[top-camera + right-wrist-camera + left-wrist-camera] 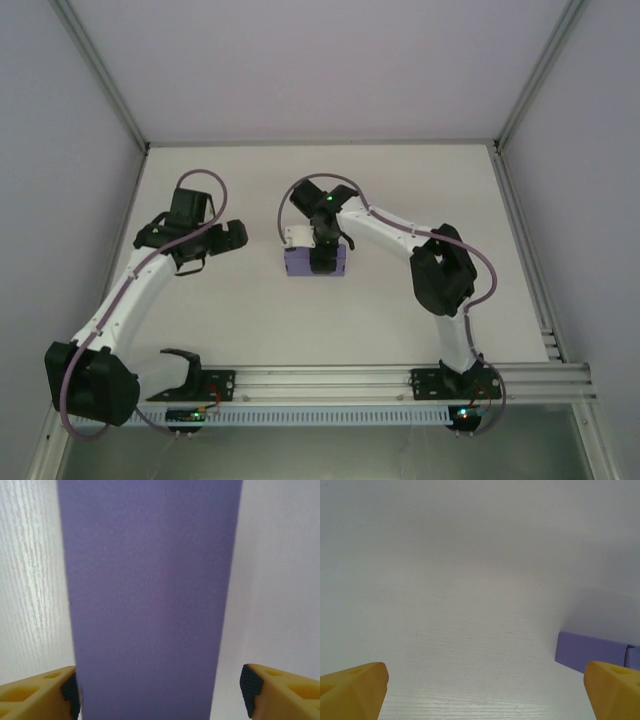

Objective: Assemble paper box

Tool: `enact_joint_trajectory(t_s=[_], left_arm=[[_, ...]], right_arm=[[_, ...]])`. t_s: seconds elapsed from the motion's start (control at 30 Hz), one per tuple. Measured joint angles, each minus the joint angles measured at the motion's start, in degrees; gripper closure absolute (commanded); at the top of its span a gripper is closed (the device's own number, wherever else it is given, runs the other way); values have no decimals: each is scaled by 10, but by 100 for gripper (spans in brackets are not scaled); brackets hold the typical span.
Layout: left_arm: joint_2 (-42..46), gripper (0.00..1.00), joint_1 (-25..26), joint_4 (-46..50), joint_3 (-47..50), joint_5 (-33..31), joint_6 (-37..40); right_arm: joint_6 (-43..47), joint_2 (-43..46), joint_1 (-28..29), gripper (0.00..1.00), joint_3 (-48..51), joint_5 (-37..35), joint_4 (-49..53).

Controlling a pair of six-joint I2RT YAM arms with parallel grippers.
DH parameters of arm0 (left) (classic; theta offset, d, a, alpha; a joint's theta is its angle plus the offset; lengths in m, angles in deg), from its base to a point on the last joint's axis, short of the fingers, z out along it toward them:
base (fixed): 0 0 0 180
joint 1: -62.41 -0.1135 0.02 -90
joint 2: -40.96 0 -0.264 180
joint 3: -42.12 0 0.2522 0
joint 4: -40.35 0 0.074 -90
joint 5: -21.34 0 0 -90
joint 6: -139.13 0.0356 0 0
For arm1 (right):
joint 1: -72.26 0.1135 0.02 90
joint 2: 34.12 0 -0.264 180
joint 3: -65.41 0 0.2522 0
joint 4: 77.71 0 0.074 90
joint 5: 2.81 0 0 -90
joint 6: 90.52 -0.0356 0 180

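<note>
Right gripper (160, 690) stood open astride the paper box (150, 580), gripping nothing; one pad (70, 695) lay against a long edge of the lavender card, the other stood apart from the opposite edge; left gripper (485, 690) gaped wide over the bare table (445, 580), empty; seen from above, the box lay near the table's middle, under the right wrist, the left gripper near on its left.

White table (250, 320), pale walls (300, 60)
</note>
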Motion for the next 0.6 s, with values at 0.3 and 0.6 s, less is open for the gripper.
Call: enact_joint_trajectory(t_s=[0.3, 0.6], left_arm=[[36, 0, 0, -20, 33, 15, 2], [43, 0, 0, -27, 38, 17, 4]], right_arm=[[-7, -1, 1, 39, 16, -26, -33], [-28, 41, 9, 56, 84, -148, -175]])
